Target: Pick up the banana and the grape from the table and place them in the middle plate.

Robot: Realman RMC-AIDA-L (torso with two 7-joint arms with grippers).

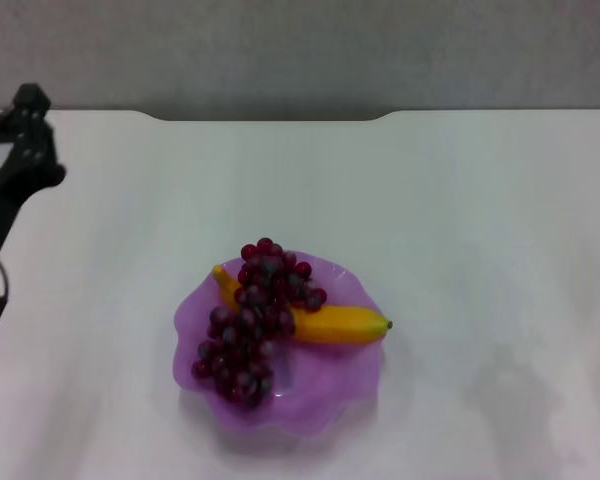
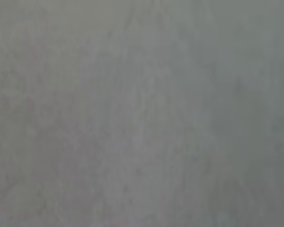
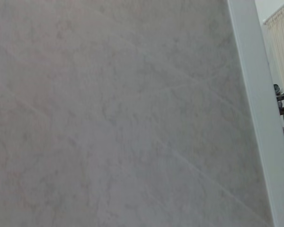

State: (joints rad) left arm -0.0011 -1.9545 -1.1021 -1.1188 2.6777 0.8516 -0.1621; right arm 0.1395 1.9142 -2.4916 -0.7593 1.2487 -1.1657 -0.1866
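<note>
In the head view the purple scalloped middle plate (image 1: 325, 395) sits on the white table (image 1: 460, 220), near its front centre. The yellow banana (image 1: 345, 324) lies across the plate, its greenish tip pointing right. The dark red bunch of grape (image 1: 252, 320) lies on top of the banana's left half and runs down toward the plate's front left. My left gripper (image 1: 18, 145) is a black shape raised at the far left edge, well away from the plate. My right arm is out of view. Both wrist views show mostly a plain grey surface.
The table's white back edge (image 1: 270, 116) runs along a grey wall. A white vertical strip (image 3: 255, 118) borders the grey surface in the right wrist view.
</note>
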